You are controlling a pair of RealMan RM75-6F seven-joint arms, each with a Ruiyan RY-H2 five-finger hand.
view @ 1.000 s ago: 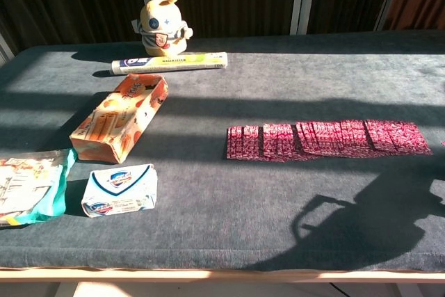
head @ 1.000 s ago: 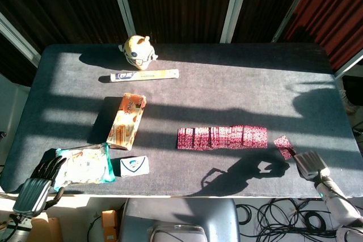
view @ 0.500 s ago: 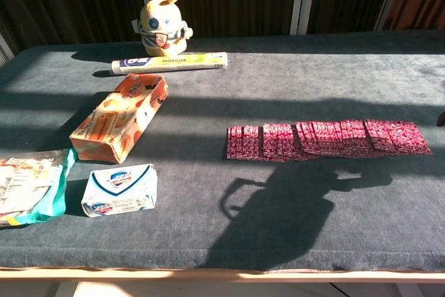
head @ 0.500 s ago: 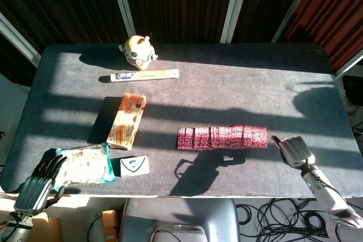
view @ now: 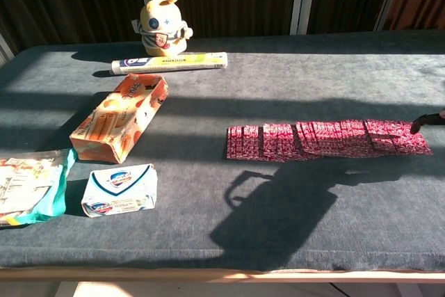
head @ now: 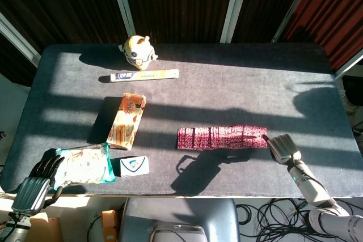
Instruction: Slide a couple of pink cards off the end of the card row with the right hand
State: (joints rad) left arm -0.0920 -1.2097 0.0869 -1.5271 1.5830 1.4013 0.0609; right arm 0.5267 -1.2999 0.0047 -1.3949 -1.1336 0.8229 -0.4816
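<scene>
Covering the whole work area, dark grey felt tabletop [head: 227, 83], banded with sunlight and long shadows; behind it, dark slatted wall panels with pale upright frames; cables on the floor at the near right corner.

Card row [head: 222, 137] of pink cards lying flat right of centre, running left to right, overlapped edge on edge; right end of the row just beside the right hand [head: 282, 147]; open felt behind the row to the far edge, and open felt in front of it under a large shadow.

Right hand low over the felt near the front right edge, fingertips pointing at the row's end; contact with the end cards cannot be told; seen mostly from the back, so open or closed cannot be told; only a dark fingertip showing at the frame edge in the chest view.

Left hand [head: 38, 181] at the front left corner, off the edge, fingers apart, holding nothing, beside a teal-edged packet [head: 85, 165].

Soap box [head: 134, 166] just beside the packet; orange carton [head: 127, 119] behind it; long white tube box [head: 144, 75] and plush toy [head: 138, 51] near the far edge.
</scene>
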